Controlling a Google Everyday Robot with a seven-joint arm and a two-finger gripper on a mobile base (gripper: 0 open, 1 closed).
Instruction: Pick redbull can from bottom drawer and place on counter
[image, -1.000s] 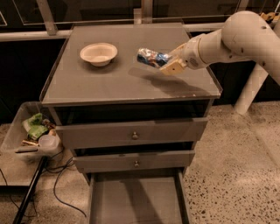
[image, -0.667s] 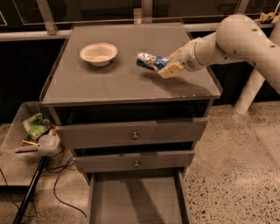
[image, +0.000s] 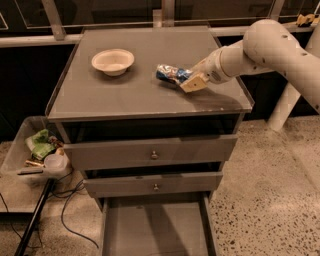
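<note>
Hovering above grey counter (image: 145, 102): gripper (image: 189, 83) at redbull can (image: 169, 74)

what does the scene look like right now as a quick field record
pincer: over the right part of the counter, at the redbull can
redbull can: tipped sideways over the counter, right of the white bowl
bottom drawer: pulled open, grey floor showing
upper drawers: both shut
</note>
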